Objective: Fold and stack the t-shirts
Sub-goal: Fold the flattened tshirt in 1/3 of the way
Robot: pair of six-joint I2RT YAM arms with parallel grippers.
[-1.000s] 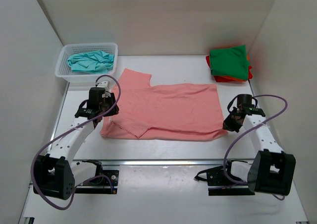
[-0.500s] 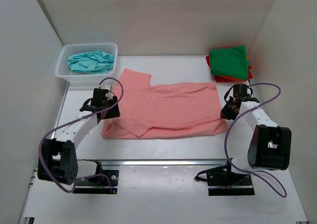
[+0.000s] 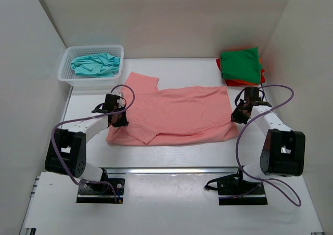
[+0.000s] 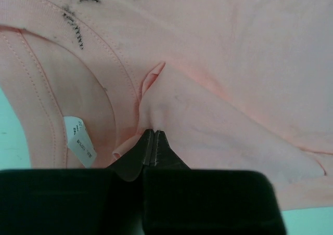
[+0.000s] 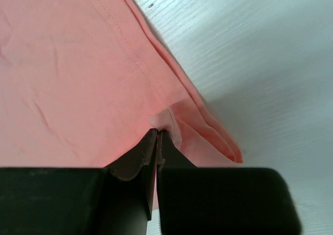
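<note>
Left gripper [image 4: 151,140] is pinched tight on a raised pleat of the salmon pink t-shirt [image 3: 177,113] by its collar, just beside a white label [image 4: 79,140]. Right gripper [image 5: 157,135] is clamped on the same shirt's hem at the cloth's right edge. This shirt lies spread across the middle of the white table [image 3: 171,154]. At upper right, a folded green t-shirt [image 3: 240,64] tops a red t-shirt [image 3: 231,82] and an orange t-shirt [image 3: 251,82]. At upper left, a teal t-shirt [image 3: 95,64] lies crumpled in a white mesh basket [image 3: 66,74].
</note>
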